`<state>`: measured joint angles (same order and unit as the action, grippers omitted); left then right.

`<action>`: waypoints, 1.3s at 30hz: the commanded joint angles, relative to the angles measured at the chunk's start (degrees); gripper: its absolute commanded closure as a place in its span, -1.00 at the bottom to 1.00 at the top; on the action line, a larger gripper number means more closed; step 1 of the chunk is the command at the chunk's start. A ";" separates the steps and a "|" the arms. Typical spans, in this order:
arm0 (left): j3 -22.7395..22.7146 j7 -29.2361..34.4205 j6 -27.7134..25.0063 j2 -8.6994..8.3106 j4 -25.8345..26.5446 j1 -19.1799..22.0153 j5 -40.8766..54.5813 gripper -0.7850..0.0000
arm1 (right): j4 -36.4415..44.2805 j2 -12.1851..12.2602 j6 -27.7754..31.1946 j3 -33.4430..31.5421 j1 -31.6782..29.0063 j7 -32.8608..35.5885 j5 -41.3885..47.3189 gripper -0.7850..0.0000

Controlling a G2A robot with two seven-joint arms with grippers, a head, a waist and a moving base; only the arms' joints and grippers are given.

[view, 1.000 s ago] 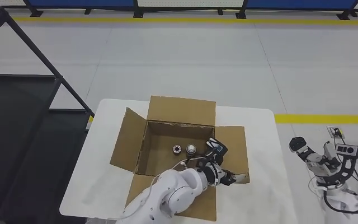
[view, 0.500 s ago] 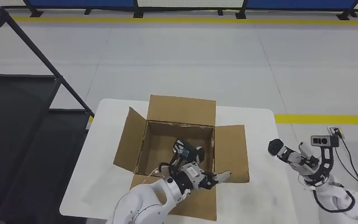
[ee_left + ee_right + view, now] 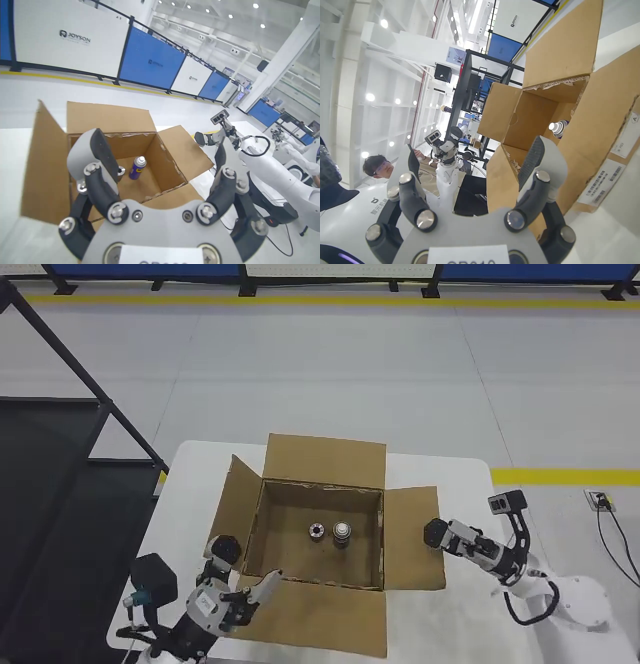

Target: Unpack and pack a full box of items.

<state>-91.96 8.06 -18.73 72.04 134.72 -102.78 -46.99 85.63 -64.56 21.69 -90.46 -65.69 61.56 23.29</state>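
The open cardboard box point(image 3: 325, 459) stands in the middle of the white table point(image 3: 455, 614), all flaps spread. On its floor stand a purple spray can point(image 3: 341, 532) point(image 3: 137, 168) point(image 3: 557, 128) and a small silver item point(image 3: 316, 530) point(image 3: 121, 171) beside it. My left gripper point(image 3: 248, 566) point(image 3: 160, 152) hangs open and empty over the box's near left corner, facing across the box. My right gripper point(image 3: 440, 536) point(image 3: 472, 162) is open and empty just outside the box's right flap point(image 3: 412, 526).
The box's near flap point(image 3: 320, 614) lies flat toward the table's front edge. Bare table runs along the left and right of the box. A black metal frame point(image 3: 70, 364) stands off the table's left side.
My left arm has pulled back from above the box's right side, across its inside, to the near left corner. My right arm has come in from the far right to the right flap.
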 commanded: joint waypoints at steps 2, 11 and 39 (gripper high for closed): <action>-4.18 -5.22 -2.01 0.00 -0.08 -4.66 1.59 -1.00 | -0.27 0.06 -1.08 0.67 0.02 -3.57 -4.06 -1.00; -10.37 -6.26 -6.66 -0.18 -0.10 -11.84 5.88 -1.00 | -2.23 0.34 -4.48 3.13 0.33 -6.90 -10.43 -1.00; -21.80 -11.28 -14.93 -0.15 -9.57 -16.92 23.09 -1.00 | 13.19 -4.06 -14.69 26.59 8.33 -33.64 -21.17 -1.00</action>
<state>-112.99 -2.92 -33.44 71.87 125.79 -119.24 -24.78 98.80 -68.64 6.94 -63.74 -57.30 27.55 2.35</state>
